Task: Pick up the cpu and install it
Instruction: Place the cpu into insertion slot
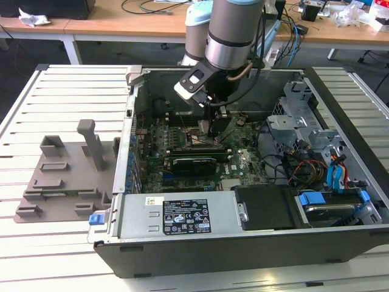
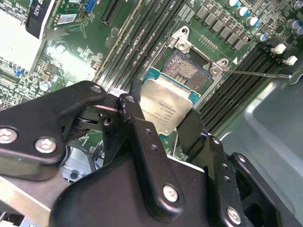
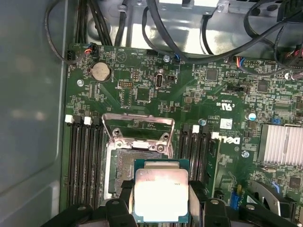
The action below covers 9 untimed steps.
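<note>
Silvery-grey metal capped the cpu, its thin green edge showing around the plate, and the chip sat pinched between the two black fingers of the gripper, the jaws closed against opposite sides of it. In the first wrist view the cpu hung over one edge of the open socket, with part of the bare contact field uncovered beyond it. Whether the chip already touched the socket or floated just above it could not be told from these angles. The socket's metal load plate stood flipped open on the far side. Dark memory slots flanked the socket on both sides, all on the green motherboard, which also carried a round coin battery and a finned heatsink. In the exterior view the arm reached down into the open computer case, the gripper low over the board. A grey fixture tray lay beside the case toward the exterior view's left, both on a white slatted table, with wooden desks behind.
</note>
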### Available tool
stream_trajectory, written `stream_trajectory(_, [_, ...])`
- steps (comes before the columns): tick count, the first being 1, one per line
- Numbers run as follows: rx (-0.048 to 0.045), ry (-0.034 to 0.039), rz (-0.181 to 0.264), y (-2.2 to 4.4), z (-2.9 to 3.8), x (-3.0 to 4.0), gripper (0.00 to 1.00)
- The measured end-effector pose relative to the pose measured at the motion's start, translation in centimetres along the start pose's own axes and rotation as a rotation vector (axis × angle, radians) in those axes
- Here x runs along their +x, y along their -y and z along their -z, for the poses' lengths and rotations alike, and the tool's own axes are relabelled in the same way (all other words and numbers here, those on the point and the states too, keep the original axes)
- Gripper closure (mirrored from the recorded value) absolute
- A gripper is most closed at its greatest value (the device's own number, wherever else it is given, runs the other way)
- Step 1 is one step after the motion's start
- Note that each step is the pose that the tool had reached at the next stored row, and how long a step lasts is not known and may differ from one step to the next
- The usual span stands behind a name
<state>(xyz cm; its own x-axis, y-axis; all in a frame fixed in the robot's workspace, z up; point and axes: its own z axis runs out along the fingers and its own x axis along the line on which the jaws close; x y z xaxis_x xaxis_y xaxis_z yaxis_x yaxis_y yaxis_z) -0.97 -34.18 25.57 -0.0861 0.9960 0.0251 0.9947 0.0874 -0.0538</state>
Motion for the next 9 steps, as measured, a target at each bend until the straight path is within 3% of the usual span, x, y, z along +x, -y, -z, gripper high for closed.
stream_trajectory(9, [0.0001, 0.0001, 0.0, -0.08, -0.51, 0.57, 0.45])
